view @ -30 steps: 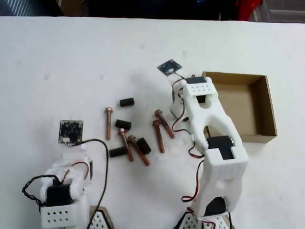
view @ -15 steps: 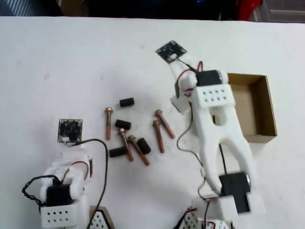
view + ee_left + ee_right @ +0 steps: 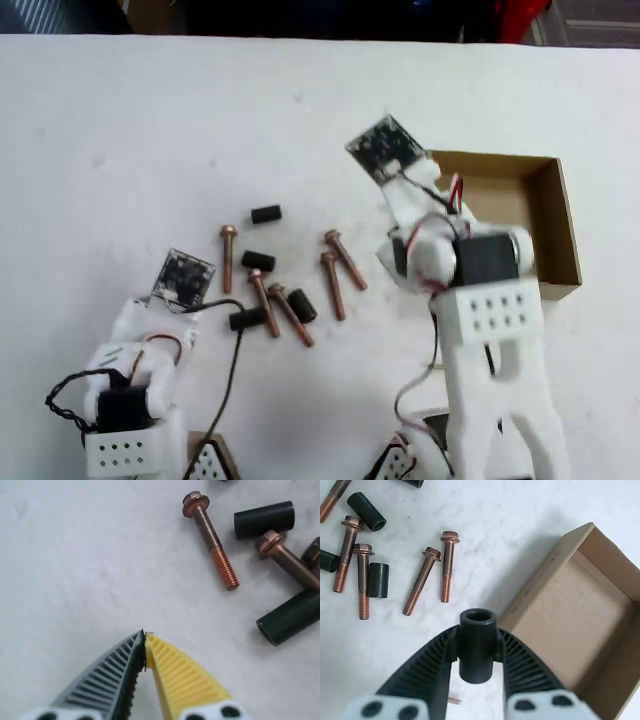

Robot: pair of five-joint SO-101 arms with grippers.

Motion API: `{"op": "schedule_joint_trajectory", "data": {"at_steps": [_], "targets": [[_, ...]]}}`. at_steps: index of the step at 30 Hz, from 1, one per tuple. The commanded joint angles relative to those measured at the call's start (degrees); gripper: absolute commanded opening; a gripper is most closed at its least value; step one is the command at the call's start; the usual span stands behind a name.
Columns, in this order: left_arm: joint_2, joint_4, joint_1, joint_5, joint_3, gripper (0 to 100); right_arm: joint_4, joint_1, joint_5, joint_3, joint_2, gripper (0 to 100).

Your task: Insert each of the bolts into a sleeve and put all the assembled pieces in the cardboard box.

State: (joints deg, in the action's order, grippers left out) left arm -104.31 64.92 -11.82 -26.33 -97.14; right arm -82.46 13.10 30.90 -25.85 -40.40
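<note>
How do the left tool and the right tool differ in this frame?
The left tool is shut on nothing, tips meeting; the right tool is shut on a black sleeve. The left tool's fingers are one grey, one yellow; the right tool's are both black. Both are ribbed.

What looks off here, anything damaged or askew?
Nothing stands out. Bolts and loose sleeves lie scattered on the table, the cardboard box sits upright, and the right gripper holds a black sleeve squarely in its jaws.

Left end effector (image 3: 145, 636) closed, right (image 3: 477, 632) too
</note>
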Motion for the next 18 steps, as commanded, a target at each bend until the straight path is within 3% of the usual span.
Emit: {"op": "schedule_joint_trajectory", "data": {"at_steps": [1, 12, 18], "targets": [[-0.4, -1.1, -0.3, -0.8, 1.4, 2, 4.4, 0.1, 0.7, -7.3, -8.7, 1.6], [-0.2, 5.7, -0.3, -0.9, 17.0, 2, 20.9, 0.1, 0.5, -31.0, -21.4, 1.6], [-0.2, 8.7, -0.3, -3.7, 22.8, 2, 28.3, 0.1, -4.0, -38.2, -22.9, 1.6]]}}
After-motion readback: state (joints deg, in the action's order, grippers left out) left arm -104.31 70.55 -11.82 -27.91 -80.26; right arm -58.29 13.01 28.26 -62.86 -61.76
